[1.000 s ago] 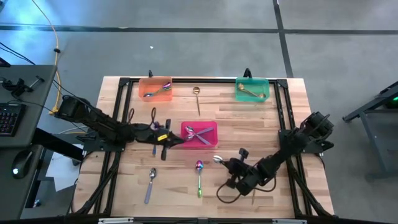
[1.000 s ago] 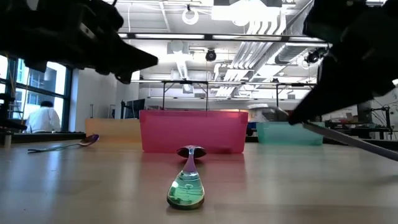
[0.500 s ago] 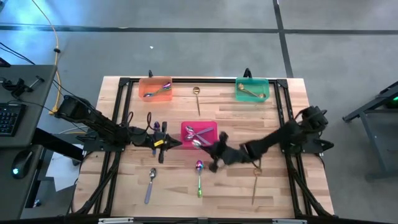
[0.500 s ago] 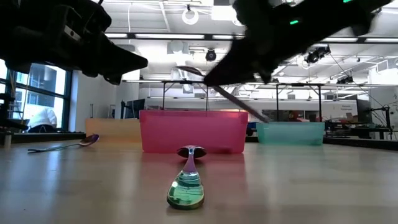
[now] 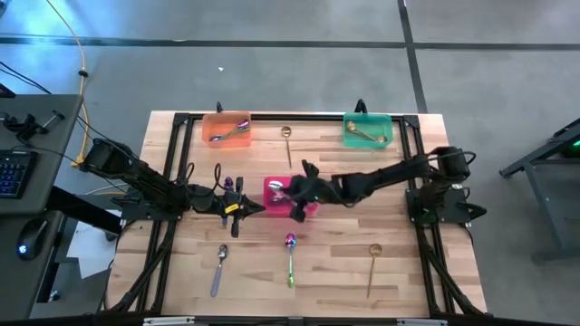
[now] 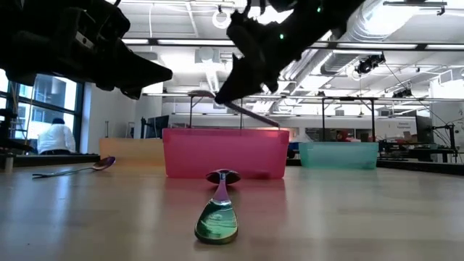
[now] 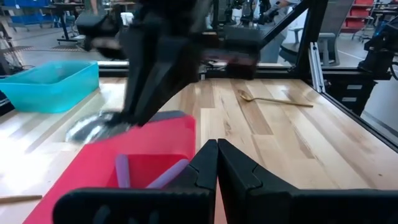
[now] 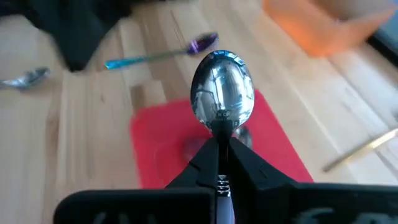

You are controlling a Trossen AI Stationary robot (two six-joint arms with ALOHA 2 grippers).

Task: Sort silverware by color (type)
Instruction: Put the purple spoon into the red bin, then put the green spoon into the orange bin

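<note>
My right gripper hangs above the pink bin, shut on a shiny silver spoon. The low view shows that spoon in the air over the pink bin. Inside the bin lie lilac-handled spoons. My left gripper waits shut just left of the bin. Flat on the table lie an iridescent spoon, a silver spoon with a lilac handle and two gold spoons. My right gripper pinches the silver spoon by its neck, just behind the bowl, between its two fingers. The bowl sticks out ahead of the fingertips. The spoon is lifted clear and tilted, with its handle slanting down toward the pink bin.
An orange bin with spoons stands at the far left. A teal bin with two gold spoons stands at the far right. Black frame rails run along the table edges. Bare wood lies between the loose spoons in front.
My right gripper has carried the silver spoon from low over the near right part of the table, up and toward the far left, until it hangs above the pink bin. A gold spoon that the arm hid now shows near the front. The left arm has hardly moved.
</note>
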